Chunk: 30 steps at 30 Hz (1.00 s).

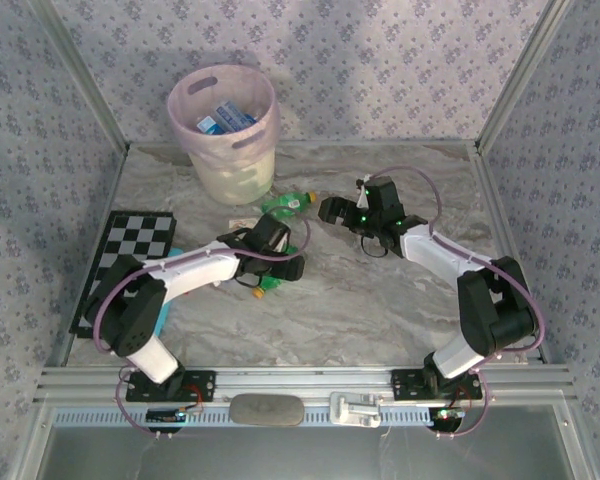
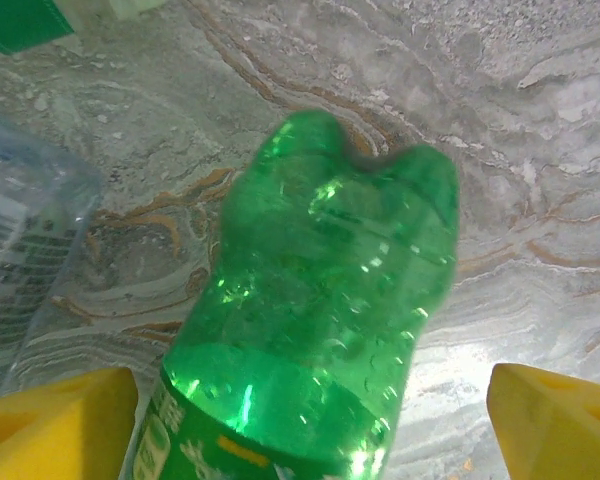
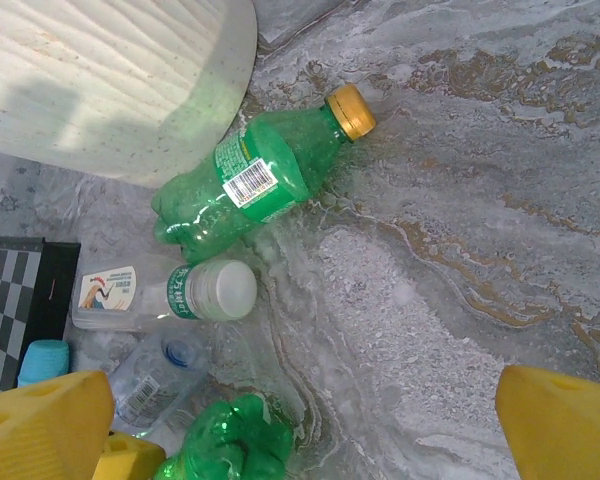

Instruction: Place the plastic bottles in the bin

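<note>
Left gripper (image 2: 300, 425) low over a green bottle (image 2: 320, 300) lying on the table (image 2: 540, 150), jaws wide and astride its belly, one pad close, the other clear of it, set so, likely, for a squeeze across the width. Right gripper (image 3: 300, 430) aloft, jaws fully apart, holding nothing.

Bin (image 1: 235, 170) at eleven o'clock, blue-labelled bottles (image 1: 225, 118) inside. At its five o'clock, a second green bottle (image 3: 250, 180) (yellow cap) against the base. Next to it, a clear white-capped bottle (image 3: 180, 292) and a clear blue-capped one (image 3: 160, 375) — the latter just beside the straddled bottle, apt to snag a closing jaw. Chessboard (image 1: 130, 250) at nine o'clock.

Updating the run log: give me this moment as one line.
left gripper: open, astride green bottle | right gripper: open, empty | bin: holds blue-labelled bottles
</note>
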Each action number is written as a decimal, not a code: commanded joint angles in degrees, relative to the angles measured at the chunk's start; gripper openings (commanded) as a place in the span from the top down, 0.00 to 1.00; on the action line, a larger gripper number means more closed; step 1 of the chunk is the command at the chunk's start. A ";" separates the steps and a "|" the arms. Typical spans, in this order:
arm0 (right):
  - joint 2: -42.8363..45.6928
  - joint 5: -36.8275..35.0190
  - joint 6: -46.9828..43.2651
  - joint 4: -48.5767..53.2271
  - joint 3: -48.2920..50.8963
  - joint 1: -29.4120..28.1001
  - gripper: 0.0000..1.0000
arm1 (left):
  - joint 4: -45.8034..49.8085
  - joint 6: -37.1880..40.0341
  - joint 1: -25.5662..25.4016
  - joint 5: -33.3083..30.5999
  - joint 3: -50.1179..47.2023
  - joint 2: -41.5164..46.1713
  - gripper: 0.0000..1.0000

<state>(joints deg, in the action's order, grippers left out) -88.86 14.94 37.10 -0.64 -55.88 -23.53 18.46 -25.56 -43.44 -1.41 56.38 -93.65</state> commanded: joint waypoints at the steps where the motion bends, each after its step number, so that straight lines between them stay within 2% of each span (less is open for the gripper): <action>1: 1.12 0.03 0.19 0.24 0.51 0.40 0.00 | 1.05 0.77 -0.26 -1.49 2.44 -2.41 0.10; 9: 1.92 -0.23 0.21 0.48 1.36 0.96 0.00 | 1.27 2.01 -0.29 -0.17 3.83 -6.34 0.16; 16: 1.76 -0.01 0.51 0.04 1.47 0.99 0.00 | 1.09 1.87 -0.31 0.49 3.17 -6.75 0.33; 21: 1.69 0.12 0.60 0.03 1.44 1.03 0.00 | -0.78 2.01 -0.39 -0.24 1.99 -4.14 0.46; 30: 2.03 0.00 0.86 -0.26 1.72 1.11 0.00 | -4.33 0.98 -0.25 0.88 0.75 5.04 0.50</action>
<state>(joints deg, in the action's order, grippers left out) -88.49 14.96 37.12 -0.64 -54.98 -22.74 16.88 -23.94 -43.53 -1.37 57.47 -93.30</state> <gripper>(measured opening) 0.999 0.586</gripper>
